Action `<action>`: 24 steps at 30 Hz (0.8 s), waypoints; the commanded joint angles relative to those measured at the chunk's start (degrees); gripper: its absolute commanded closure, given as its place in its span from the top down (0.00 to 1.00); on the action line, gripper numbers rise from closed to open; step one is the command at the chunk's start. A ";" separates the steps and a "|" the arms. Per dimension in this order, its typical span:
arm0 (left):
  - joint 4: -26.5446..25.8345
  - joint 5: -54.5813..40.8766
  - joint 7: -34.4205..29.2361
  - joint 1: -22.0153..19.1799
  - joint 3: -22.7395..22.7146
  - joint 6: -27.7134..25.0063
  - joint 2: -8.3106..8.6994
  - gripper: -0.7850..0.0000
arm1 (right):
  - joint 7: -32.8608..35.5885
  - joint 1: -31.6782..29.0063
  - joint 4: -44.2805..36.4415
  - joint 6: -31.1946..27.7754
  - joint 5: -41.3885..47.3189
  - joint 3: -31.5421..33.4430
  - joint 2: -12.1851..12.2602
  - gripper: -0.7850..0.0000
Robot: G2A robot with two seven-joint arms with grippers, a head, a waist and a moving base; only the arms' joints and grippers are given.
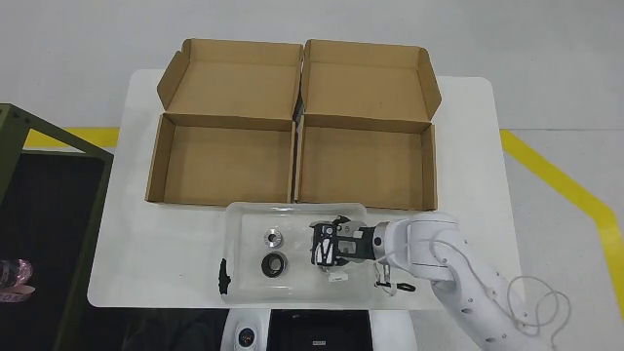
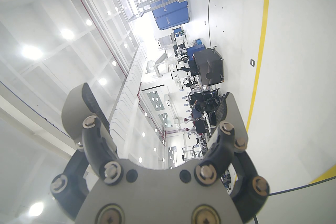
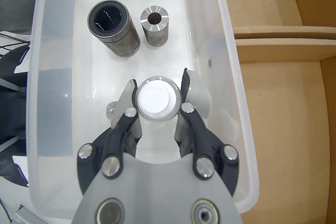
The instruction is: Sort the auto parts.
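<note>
I'm seeing a white round part glowing inside the clear, colourless bin, a dark grey bearing showing a black bore, a bright silver bushing, tan cardboard boxes sitting on my white surface, silver fingers wearing black ribbed pads

Bin: clear, glossy, smooth plastic. Cardboard boxes: matt brown. Large cylinder: dull dark metal. Small cylinder: bright machined metal. Round cap: white glossy plastic. Right end effector: brushed metal, black plastic links.
</note>
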 commanded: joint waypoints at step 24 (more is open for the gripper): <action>0.00 0.00 0.00 0.00 0.00 0.00 0.00 1.00 | -13.09 1.39 -6.26 -4.33 8.86 6.95 1.85 0.00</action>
